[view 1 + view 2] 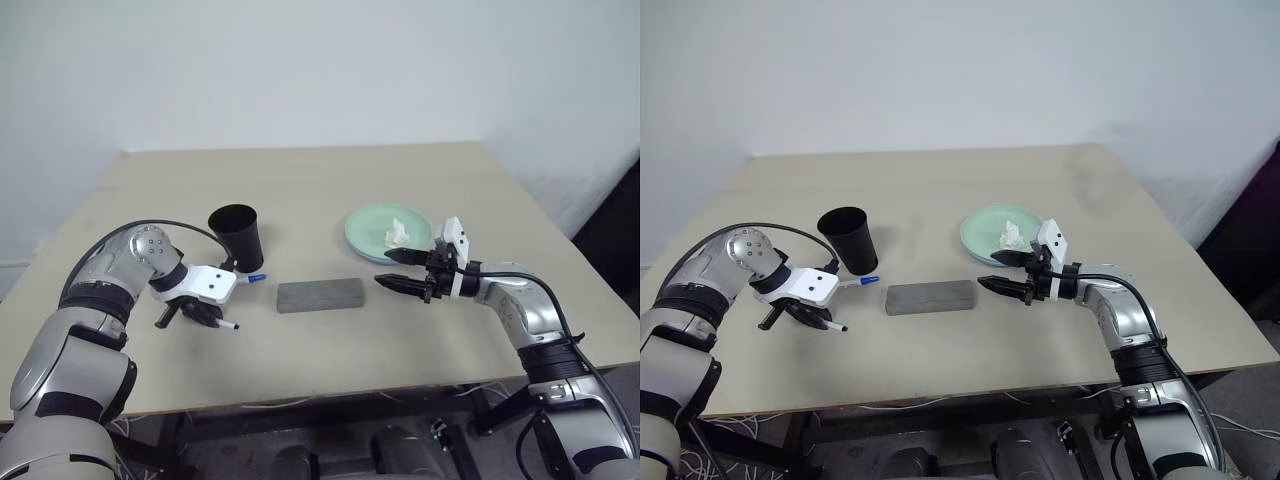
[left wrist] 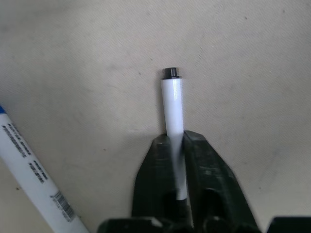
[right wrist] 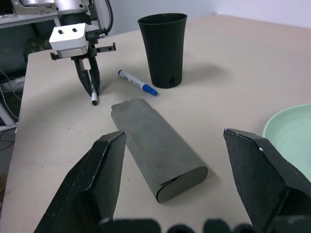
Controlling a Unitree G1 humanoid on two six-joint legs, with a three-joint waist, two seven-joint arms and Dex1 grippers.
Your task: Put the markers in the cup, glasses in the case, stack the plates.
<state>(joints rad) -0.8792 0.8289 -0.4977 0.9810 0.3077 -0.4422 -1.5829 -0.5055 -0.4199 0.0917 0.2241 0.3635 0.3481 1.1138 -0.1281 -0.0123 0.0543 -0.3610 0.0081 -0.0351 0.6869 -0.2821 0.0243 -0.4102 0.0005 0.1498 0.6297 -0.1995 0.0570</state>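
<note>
My left gripper (image 2: 176,138) points down at the table and is shut on the black-tipped white marker (image 2: 172,102), which lies on the tabletop. The blue-capped marker (image 1: 252,278) lies beside it, at the foot of the upright black cup (image 1: 237,235). The grey case (image 1: 319,295) lies closed in the middle of the table. My right gripper (image 1: 385,269) hangs open just off the case's right end, holding nothing. A mint green plate (image 1: 365,228) sits behind that gripper. The glasses are out of view.
A small white lumpy object (image 1: 397,232) rests on the green plate. Bare tabletop (image 1: 300,180) stretches behind the cup and plate. The table's front edge (image 1: 330,390) runs close below both arms.
</note>
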